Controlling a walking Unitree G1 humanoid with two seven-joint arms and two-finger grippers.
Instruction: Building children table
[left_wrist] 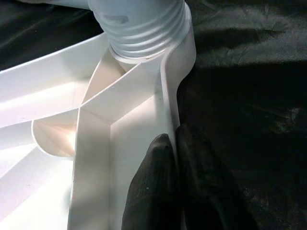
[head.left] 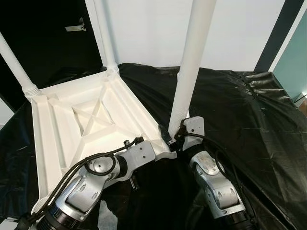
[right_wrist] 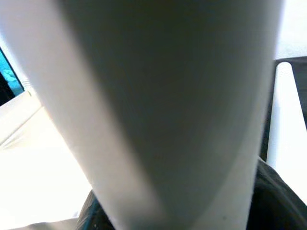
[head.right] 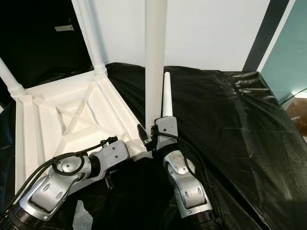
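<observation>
left gripper at lower centre of frame, fingers pressed together on the near rim of the upside-down white tabletop, pinching its edge wall just below the threaded corner socket. right gripper at centre, clamped around the base of a white table leg standing upright at the tabletop's near right corner. tabletop resting underside up on black plastic sheeting, filling the left half of frame. loose fourth leg behind the right gripper. farther back, two fitted legs at far corners, upper left. white wall beyond.
</observation>
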